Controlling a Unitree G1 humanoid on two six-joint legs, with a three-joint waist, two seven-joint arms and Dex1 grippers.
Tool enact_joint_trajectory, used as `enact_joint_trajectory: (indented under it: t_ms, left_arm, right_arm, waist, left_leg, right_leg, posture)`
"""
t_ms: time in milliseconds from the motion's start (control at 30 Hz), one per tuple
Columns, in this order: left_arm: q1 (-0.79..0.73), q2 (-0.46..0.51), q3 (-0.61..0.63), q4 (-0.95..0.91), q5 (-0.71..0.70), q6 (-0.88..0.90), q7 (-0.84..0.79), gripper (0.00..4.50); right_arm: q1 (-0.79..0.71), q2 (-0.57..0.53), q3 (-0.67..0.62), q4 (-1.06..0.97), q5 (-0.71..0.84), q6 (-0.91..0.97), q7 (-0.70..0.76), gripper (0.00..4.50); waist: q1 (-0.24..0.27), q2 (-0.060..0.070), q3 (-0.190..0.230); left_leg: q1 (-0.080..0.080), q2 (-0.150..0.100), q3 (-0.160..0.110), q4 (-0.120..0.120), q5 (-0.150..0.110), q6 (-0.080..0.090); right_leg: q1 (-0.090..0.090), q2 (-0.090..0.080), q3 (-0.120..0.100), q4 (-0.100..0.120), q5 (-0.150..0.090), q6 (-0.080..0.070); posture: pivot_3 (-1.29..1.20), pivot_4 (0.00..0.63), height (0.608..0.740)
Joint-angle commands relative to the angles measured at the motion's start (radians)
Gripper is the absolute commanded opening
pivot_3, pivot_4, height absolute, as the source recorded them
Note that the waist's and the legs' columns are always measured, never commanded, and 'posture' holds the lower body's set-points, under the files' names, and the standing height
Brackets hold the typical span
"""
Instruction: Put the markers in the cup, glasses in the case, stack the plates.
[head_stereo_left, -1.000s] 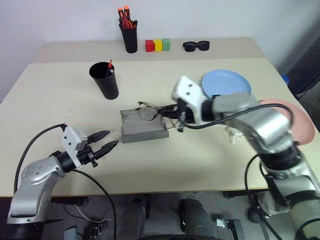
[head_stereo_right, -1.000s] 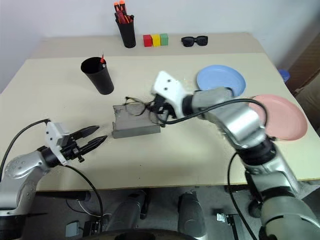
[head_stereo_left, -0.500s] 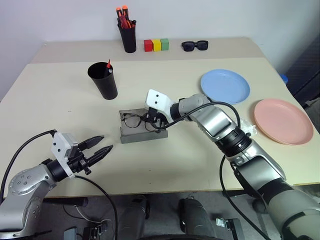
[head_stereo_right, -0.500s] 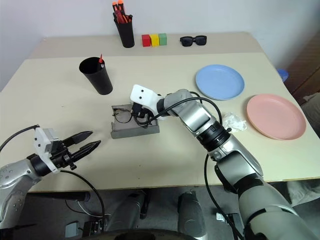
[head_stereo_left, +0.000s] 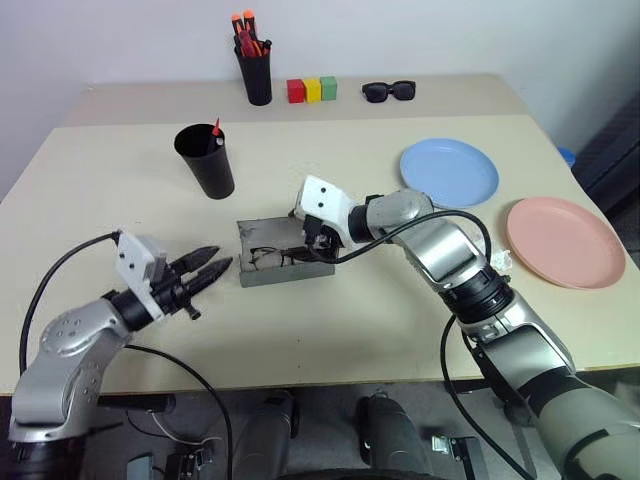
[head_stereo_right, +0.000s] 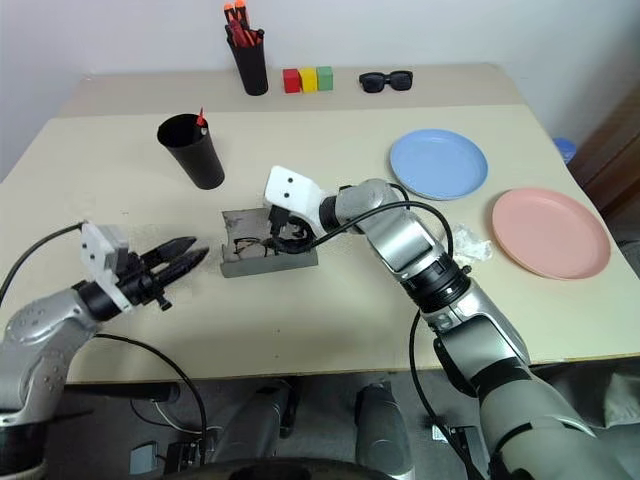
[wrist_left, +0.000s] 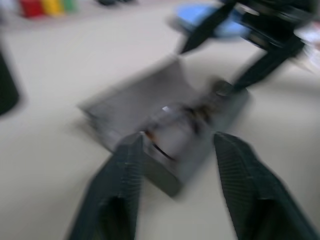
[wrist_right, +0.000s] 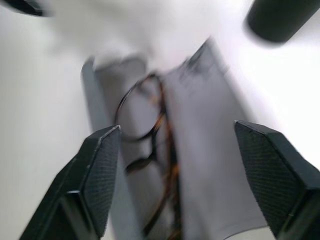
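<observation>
Jaws: right gripper (wrist_right: 170, 165) apart over glasses (wrist_right: 150, 150), now in open case (head_stereo_left: 285, 262); left gripper (head_stereo_left: 212, 267) slightly apart, empty. Plates (head_stereo_left: 450, 172) unstacked by table's right edge.

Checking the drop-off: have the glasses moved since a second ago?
Yes. The glasses went from held in the closed right hand over the case down inside it, beneath the open right hand.
</observation>
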Motion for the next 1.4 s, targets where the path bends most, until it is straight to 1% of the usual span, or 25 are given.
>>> enact_joint_trajectory:
  t_ms: [33, 67, 167, 233, 367, 433, 533, 667, 867, 933, 1100, 1267, 1400]
  left_arm:
    - [-0.178, -0.022, -0.060, 0.046, 0.011, 0.126, 0.128, 0.11]
    - [-0.257, -0.034, -0.103, 0.081, 0.044, 0.175, 0.172, 0.11]
    - [-0.395, -0.066, -0.165, 0.146, 0.079, 0.268, 0.242, 0.11]
    - [-0.529, -0.096, -0.221, 0.228, 0.132, 0.323, 0.298, 0.11]
    - [-0.707, -0.149, -0.257, 0.366, 0.156, 0.431, 0.338, 0.11]
    - [-0.773, -0.160, -0.263, 0.441, 0.161, 0.491, 0.342, 0.11]
    - [-0.888, -0.162, -0.277, 0.609, 0.174, 0.639, 0.341, 0.11]
    - [-0.958, -0.167, -0.287, 0.720, 0.184, 0.724, 0.316, 0.11]
    - [-0.987, -0.173, -0.279, 0.766, 0.171, 0.796, 0.273, 0.11]
    - [-0.971, -0.155, -0.302, 0.733, 0.162, 0.829, 0.231, 0.11]
    - [-0.912, -0.084, -0.332, 0.587, 0.130, 0.856, 0.131, 0.11]
    - [-0.789, 0.013, -0.392, 0.370, 0.113, 0.845, 0.047, 0.11]
    - [-0.674, 0.045, -0.361, 0.227, 0.086, 0.818, 0.029, 0.11]
  right_arm:
    - [0.060, -0.027, -0.059, -0.133, 0.009, 0.000, -0.021, 3.78]
    - [0.090, -0.031, -0.080, -0.169, 0.011, 0.015, -0.042, 3.78]
    - [0.148, -0.039, -0.114, -0.231, 0.010, 0.047, -0.083, 3.78]
    - [0.229, -0.075, -0.122, -0.293, -0.005, 0.051, -0.103, 3.78]
    - [0.331, -0.126, -0.147, -0.403, 0.005, 0.084, -0.125, 3.78]
    - [0.360, -0.139, -0.160, -0.445, 0.013, 0.098, -0.132, 3.78]
    - [0.417, -0.170, -0.190, -0.521, 0.020, 0.069, -0.135, 3.78]
    - [0.478, -0.220, -0.231, -0.580, 0.023, 0.018, -0.129, 3.78]
    - [0.527, -0.255, -0.273, -0.614, 0.047, 0.012, -0.127, 3.78]
    - [0.545, -0.268, -0.279, -0.611, 0.044, 0.004, -0.128, 3.78]
    - [0.551, -0.283, -0.288, -0.563, 0.038, -0.015, -0.138, 3.78]
    - [0.544, -0.276, -0.294, -0.518, 0.039, -0.036, -0.146, 3.78]
    - [0.531, -0.273, -0.295, -0.472, 0.023, -0.038, -0.167, 3.78]
  waist:
    - [0.008, 0.000, 0.000]
    - [0.009, -0.001, 0.000]
    - [0.014, -0.001, -0.001]
    - [0.008, -0.001, -0.001]
    - [-0.004, -0.003, 0.000]
    - [-0.008, -0.003, 0.000]
    - [-0.007, -0.003, 0.000]
    - [-0.004, -0.003, 0.001]
    - [0.000, -0.004, 0.001]
    - [0.000, -0.004, 0.001]
    - [-0.005, -0.004, 0.001]
    - [-0.002, -0.004, 0.001]
    - [0.002, -0.004, 0.001]
  left_leg:
    - [0.000, 0.000, 0.000, 0.000, 0.000, 0.000]
    - [0.000, 0.000, 0.000, 0.001, 0.000, 0.000]
    - [0.000, -0.002, 0.000, 0.002, 0.000, 0.000]
    - [0.000, -0.002, 0.001, 0.002, 0.000, 0.000]
    - [0.000, -0.002, 0.002, 0.003, 0.001, 0.000]
    - [0.000, -0.002, 0.003, 0.003, 0.001, 0.000]
    - [0.001, -0.002, 0.003, 0.003, 0.001, 0.000]
    - [0.000, -0.002, 0.003, 0.004, 0.000, 0.000]
    - [0.000, -0.002, 0.003, 0.004, 0.000, 0.000]
    - [0.000, -0.002, 0.003, 0.004, 0.000, -0.001]
    - [0.000, -0.001, 0.003, 0.004, 0.000, -0.001]
    - [0.000, 0.001, 0.003, 0.004, 0.000, -0.001]
    - [0.000, 0.001, 0.002, 0.004, 0.000, -0.001]
  right_leg:
    - [0.000, 0.000, 0.000, 0.000, 0.000, 0.000]
    - [0.001, 0.001, -0.001, 0.000, 0.000, 0.000]
    - [0.003, 0.003, 0.000, 0.000, 0.001, 0.001]
    - [0.002, 0.003, 0.002, 0.000, 0.001, 0.003]
    - [0.002, 0.003, 0.002, 0.001, 0.001, 0.003]
    - [0.001, 0.003, 0.002, 0.003, 0.001, 0.003]
    - [0.001, 0.003, 0.002, 0.006, 0.001, 0.004]
    - [0.001, 0.003, 0.002, 0.005, 0.001, 0.004]
    - [0.002, 0.003, 0.002, 0.005, 0.001, 0.004]
    - [0.002, 0.003, 0.002, 0.005, 0.001, 0.004]
    - [0.001, 0.003, 0.002, 0.005, 0.001, 0.004]
    - [0.001, 0.002, 0.003, 0.005, 0.001, 0.004]
    - [0.001, 0.002, 0.004, 0.005, 0.000, 0.003]
  posture:
    - [0.00, 0.150, 0.740]
    - [0.00, 0.150, 0.740]
    - [0.00, 0.150, 0.740]
    - [0.00, 0.150, 0.740]
    - [0.00, 0.150, 0.740]
    - [0.00, 0.150, 0.740]
    - [0.00, 0.150, 0.740]
    - [0.00, 0.150, 0.740]
    - [0.00, 0.150, 0.740]
    - [0.00, 0.150, 0.740]
    - [0.00, 0.150, 0.740]
    - [0.00, 0.150, 0.740]
    - [0.00, 0.150, 0.740]
